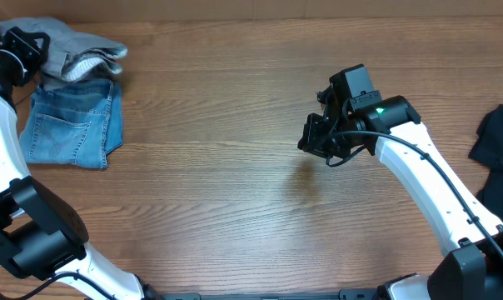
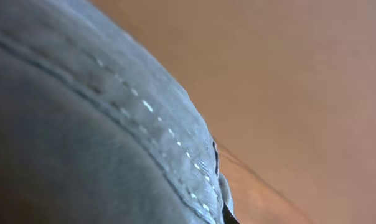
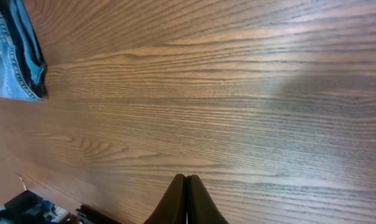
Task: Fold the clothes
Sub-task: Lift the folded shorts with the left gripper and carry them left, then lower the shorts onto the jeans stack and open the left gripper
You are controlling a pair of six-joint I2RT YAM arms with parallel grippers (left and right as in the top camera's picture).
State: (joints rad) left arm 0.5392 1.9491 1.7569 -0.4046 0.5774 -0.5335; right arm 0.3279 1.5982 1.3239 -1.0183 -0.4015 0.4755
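Clothes at both ends of the counter (image 1: 235, 183)
Grey shorts (image 1: 85, 48) bunched far left, touching denim shorts (image 1: 72, 125); black garment (image 1: 497, 142) far right. Right jaws pressed together, empty; left jaws at the grey shorts, state hidden.

No readable text, labels, brands or numbers anywhere (clothes and table alike)
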